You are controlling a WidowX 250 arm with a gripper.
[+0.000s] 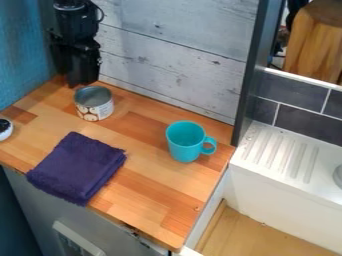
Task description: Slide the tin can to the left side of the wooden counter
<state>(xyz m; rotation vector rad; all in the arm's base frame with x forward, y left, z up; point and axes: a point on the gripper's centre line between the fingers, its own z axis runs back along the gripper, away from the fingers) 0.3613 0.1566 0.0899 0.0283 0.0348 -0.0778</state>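
At 11 o'clock on the wooden desk [152, 195], seen from its middle, the black gripper [81, 77] hangs low just behind an open-topped can [95, 108]; whether the two touch, I cannot tell. The gripper is wide open, and has hold of nothing. The can stands upright, its label facing out. At 3 o'clock sits an upright turquoise mug [184, 145], handle toward 3 o'clock, and at 8 o'clock lies a folded purple cloth [77, 167], reaching the front edge.

Judging by how things lie, the step in hand seems to come before any grasp. With the can nearest, a move onto it would call for lifting clear of its rim, lining up over it and coming straight down.
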